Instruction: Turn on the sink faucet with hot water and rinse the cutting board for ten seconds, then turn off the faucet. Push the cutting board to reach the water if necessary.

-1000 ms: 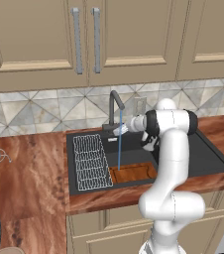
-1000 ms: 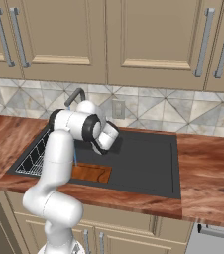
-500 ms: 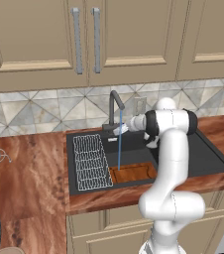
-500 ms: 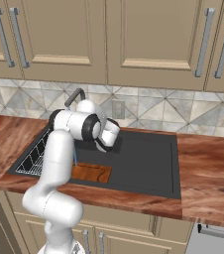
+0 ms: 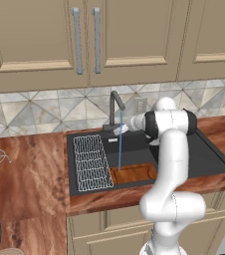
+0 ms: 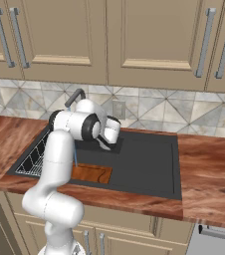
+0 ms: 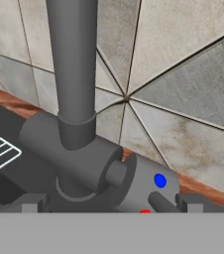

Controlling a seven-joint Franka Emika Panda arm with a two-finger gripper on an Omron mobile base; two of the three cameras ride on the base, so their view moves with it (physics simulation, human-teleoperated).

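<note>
Both fingers point(image 7: 29, 202) stand spread apart, flanking the sink faucet point(image 7: 77, 144) base, gripping nothing.

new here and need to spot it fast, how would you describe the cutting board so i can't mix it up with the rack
Find the black sink set in the reddish wood counter, under the dark faucet. Along its front edge lies the cutting board, flat on the basin floor, with the thin blue water stream landing on its left end. Unlike the white wire rack to its left, it is solid reddish-brown wood.
</note>
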